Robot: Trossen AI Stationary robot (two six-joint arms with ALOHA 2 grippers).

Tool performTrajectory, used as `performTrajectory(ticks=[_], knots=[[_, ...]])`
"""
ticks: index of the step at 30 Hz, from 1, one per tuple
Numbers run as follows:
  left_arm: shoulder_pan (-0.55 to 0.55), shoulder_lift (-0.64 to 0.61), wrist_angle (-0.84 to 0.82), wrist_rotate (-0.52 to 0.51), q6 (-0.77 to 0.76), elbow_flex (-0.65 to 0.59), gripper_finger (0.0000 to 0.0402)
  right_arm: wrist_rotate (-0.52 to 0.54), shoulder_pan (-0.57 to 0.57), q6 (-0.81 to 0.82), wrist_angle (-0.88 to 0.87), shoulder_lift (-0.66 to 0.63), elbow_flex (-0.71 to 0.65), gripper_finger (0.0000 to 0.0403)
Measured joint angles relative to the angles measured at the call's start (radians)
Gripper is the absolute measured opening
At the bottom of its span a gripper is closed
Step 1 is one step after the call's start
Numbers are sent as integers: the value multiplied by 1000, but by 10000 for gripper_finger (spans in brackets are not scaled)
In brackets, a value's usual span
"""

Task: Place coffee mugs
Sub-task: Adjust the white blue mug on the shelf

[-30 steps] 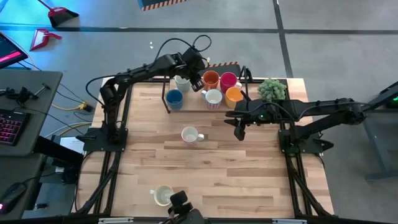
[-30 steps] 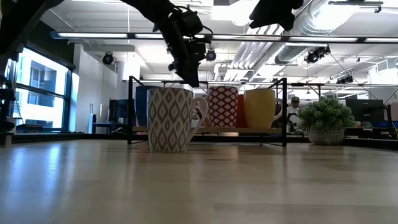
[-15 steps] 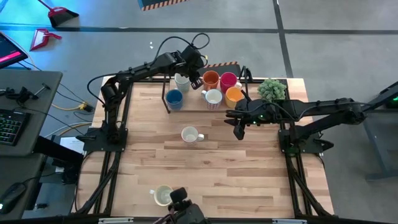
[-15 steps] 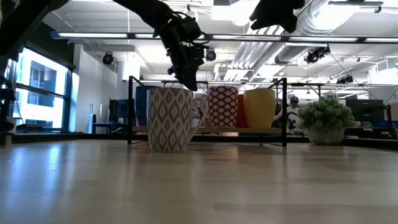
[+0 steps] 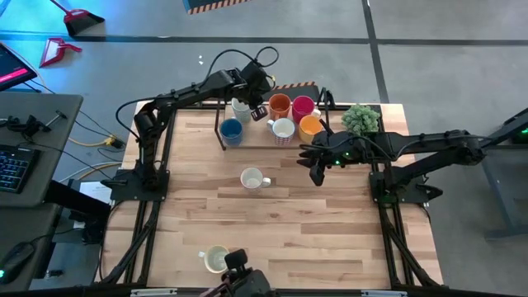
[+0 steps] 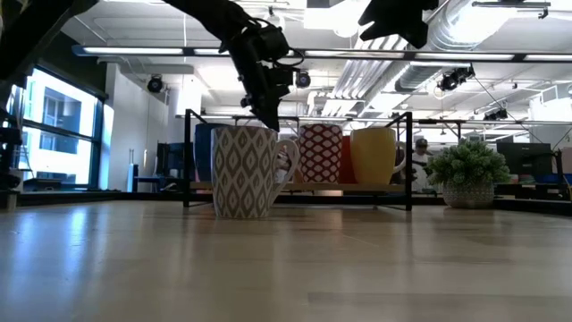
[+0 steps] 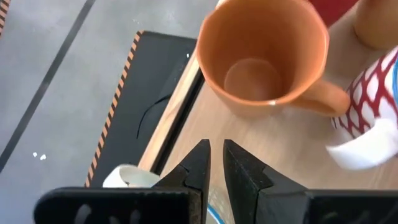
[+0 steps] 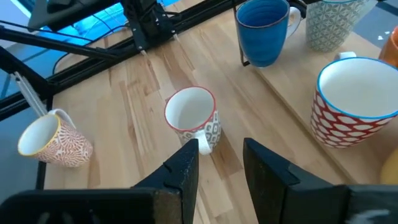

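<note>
On the wooden table's [image 5: 330,231] centre stands a grey-patterned white ceramic mug [image 5: 252,178], rigid, breakable and glossy, probably best gripped by its rim. The right gripper [image 5: 317,175] hovers beside it, fingers parted and empty. The left gripper [image 5: 255,110], nearly closed on a white mug's rim, sits over the shelf's [image 5: 221,130] mugs.

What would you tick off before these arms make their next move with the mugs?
1. Left gripper above the white mug at the rack's back left: ok.
2. Firm hold on that mug: cannot tell.
3. Right gripper open and empty, above the table: ok.
4. Patterned mug mid-table, upright: ok.
5. Near-edge mug on the rack: not ok.
</note>
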Motion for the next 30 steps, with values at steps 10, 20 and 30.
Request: performTrajectory(ticks=[10,20,30], knots=[[3,18,-26,-4,4,2,30,-12,0,1,39,0,0,105],[6,18,-30,-5,8,2,30,-30,0,9,54,0,0,105],[17,18,-70,-11,9,2,30,-45,0,9,54,0,0,105]])
